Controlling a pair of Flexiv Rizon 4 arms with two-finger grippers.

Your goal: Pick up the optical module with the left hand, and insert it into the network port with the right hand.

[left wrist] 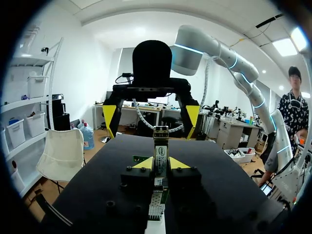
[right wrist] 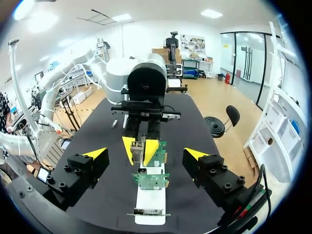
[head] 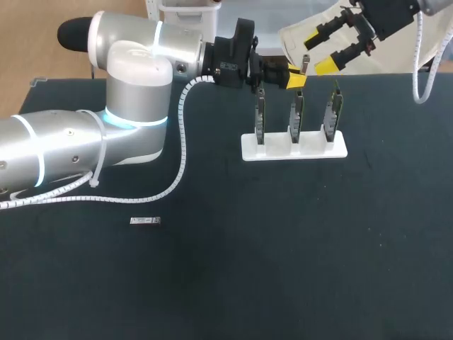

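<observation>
In the head view, our left gripper (head: 296,75) clamps the optical module (head: 304,62) above the white stand (head: 294,147) of network cards (head: 297,113). Our right gripper (head: 318,54) hangs just beside it, wide open and empty.

The left wrist view shows the module pinched between both yellow tips.

In the right wrist view, our open fingers flank it without touching. We judge the pickup done, with handover and insertion still to do.

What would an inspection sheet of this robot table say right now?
Surface: black table.
Job's things: optical module in the left gripper; three circuit boards upright in a white stand.
Clutter: small silver part lying flat near the left arm.
Grippers: left gripper shut on the optical module; right gripper open, facing it.
Cables: white coiled cable along the left arm, trailing on the table.
Surroundings: lab with shelves, desks, chairs and a person standing by.
</observation>
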